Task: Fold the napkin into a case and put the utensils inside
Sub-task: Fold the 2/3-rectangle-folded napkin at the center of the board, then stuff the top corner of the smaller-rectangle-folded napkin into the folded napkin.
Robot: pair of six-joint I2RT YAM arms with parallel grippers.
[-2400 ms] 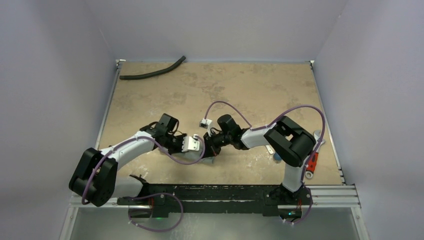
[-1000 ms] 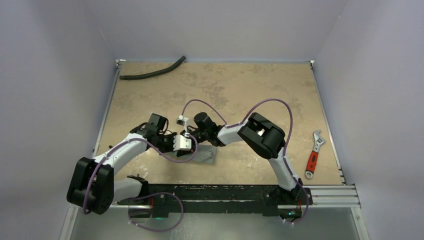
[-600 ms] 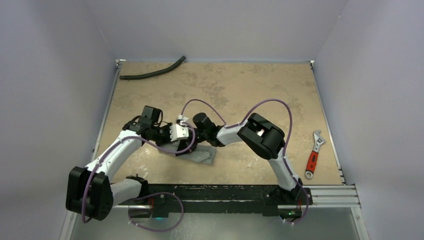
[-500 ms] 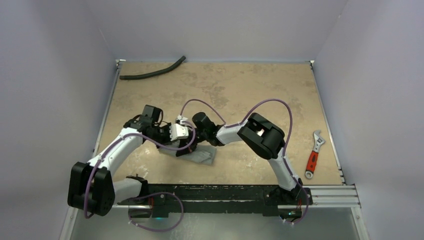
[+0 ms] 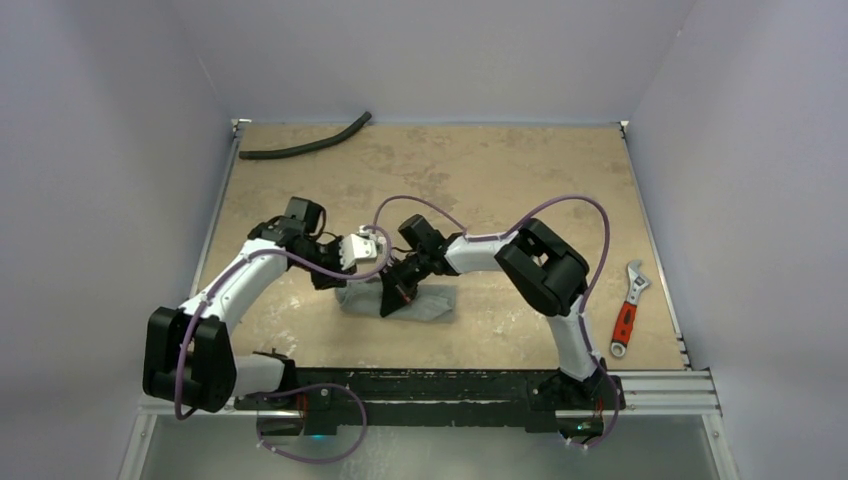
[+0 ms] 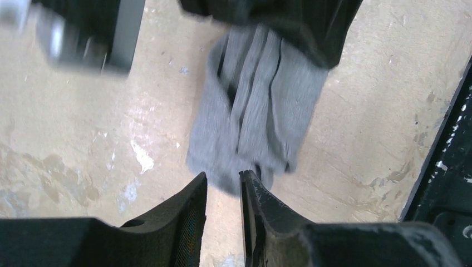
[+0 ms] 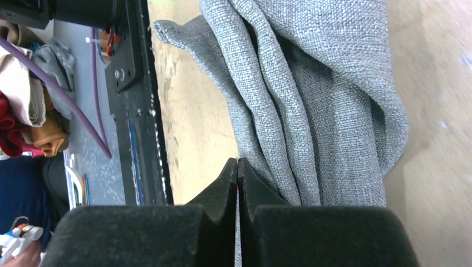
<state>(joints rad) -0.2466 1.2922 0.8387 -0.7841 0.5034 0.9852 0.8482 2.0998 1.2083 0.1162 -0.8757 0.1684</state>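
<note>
Setting: tan mottled counter (image 5: pixel 480 190) enclosed by pale lilac walls (image 5: pixel 120 150), with a black rail (image 5: pixel 440 385) along the near edge.

Item 1, napkin (image 5: pixel 430 305): grey woven cloth, bunched into long loose folds. It lies at the near middle of the counter, between the two arms and a little short of the rail.

Item 2, right claw (image 7: pixel 238 162): fingers pressed together and clamped on the napkin. The folds run in at its tips and spread away from it.

Item 3, left claw (image 6: pixel 223 177): fingers a narrow gap apart, with bare counter showing between them. It is poised over the near end of the napkin. It hovers above the cloth, not touching it.

Item 4, hose (image 5: pixel 305 146): black and curved, at the far left corner.

Item 5, wrench (image 5: pixel 627 308): red-handled, at the right edge, well apart from the napkin.
</note>
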